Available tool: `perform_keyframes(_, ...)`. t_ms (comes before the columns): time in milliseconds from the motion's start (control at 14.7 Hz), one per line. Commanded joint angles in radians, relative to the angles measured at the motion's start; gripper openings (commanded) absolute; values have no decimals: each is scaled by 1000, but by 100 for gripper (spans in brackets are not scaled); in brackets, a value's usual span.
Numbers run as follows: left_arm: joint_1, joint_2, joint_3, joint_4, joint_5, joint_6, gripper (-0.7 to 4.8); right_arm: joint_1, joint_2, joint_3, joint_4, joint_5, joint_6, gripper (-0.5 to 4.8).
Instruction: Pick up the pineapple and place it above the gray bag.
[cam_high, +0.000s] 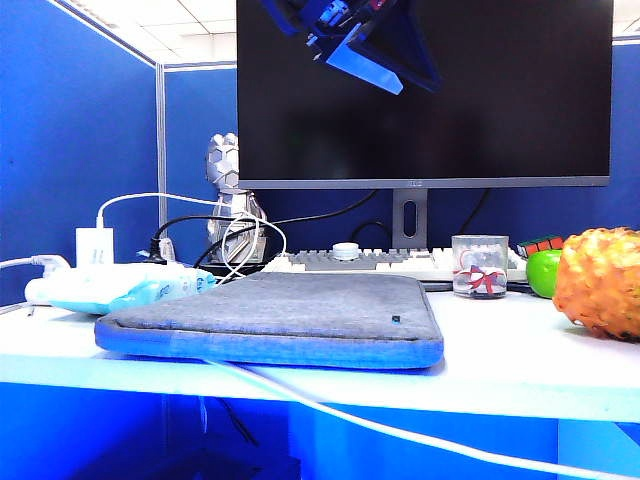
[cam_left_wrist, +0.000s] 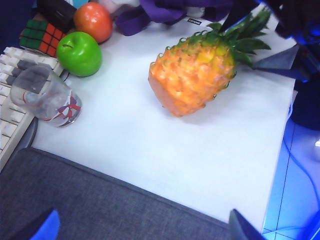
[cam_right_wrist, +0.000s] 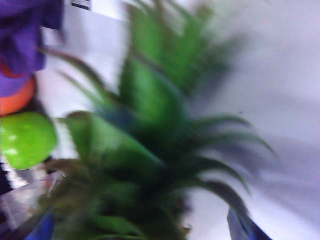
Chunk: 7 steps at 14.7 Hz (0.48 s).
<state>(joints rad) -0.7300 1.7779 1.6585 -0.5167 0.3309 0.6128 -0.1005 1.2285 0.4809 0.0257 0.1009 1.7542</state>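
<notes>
The monitor (cam_high: 423, 92) fills the back of the exterior view, a keyboard (cam_high: 390, 264) at its foot. In front, the gray bag (cam_high: 275, 318) lies flat on the white desk (cam_high: 520, 360), a white cable (cam_high: 400, 430) running out from under its front edge toward 4 o'clock.

The pineapple (cam_high: 602, 282) lies on its side on the desk at 3 o'clock from the bag, well apart from it. In the left wrist view the pineapple (cam_left_wrist: 195, 72) has its crown pointing to 2 o'clock. Its blurred leaves (cam_right_wrist: 150, 150) fill the right wrist view.

A white-and-blue packet (cam_high: 120, 290) lies at 9 o'clock from the bag, beside a charger (cam_high: 94, 246). A glass (cam_high: 480, 266) stands between keyboard and pineapple. A green apple (cam_high: 545, 272) sits just beside the pineapple, a puzzle cube (cam_high: 540, 244) behind it. An orange fruit (cam_left_wrist: 93, 21) touches the apple.

The left gripper (cam_left_wrist: 142, 225) hangs over the bag's edge, jaws spread wide, holding nothing. The right gripper (cam_right_wrist: 145, 227) is over the crown, jaws wide apart, nothing clasped; contact with the leaves cannot be told.
</notes>
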Motion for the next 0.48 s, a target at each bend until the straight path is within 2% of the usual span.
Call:
perform_keyframes(68,0,-1,2,10,5,4,465,-10,28,3,11,45,4,409)
perform_keyframes(136,0,-1,2,10,4,4,465,-11,31,3,18,67,4,236)
perform_keyframes(204,0,-1,2,10,3,4,465,-13,32,3,28,73,3,159)
perform_keyframes(272,0,-1,2,10,3,1,465,-12,32,3,45,82,-1,25)
perform_keyframes(340,-1,-1,2,10,4,-2,465,-13,32,3,63,82,-12,-3)
perform_keyframes(408,-1,-1,2,10,4,-11,465,-13,32,3,83,84,-30,-3)
perform_keyframes(476,-1,-1,2,10,4,-25,465,-13,32,3,139,88,-105,-3)
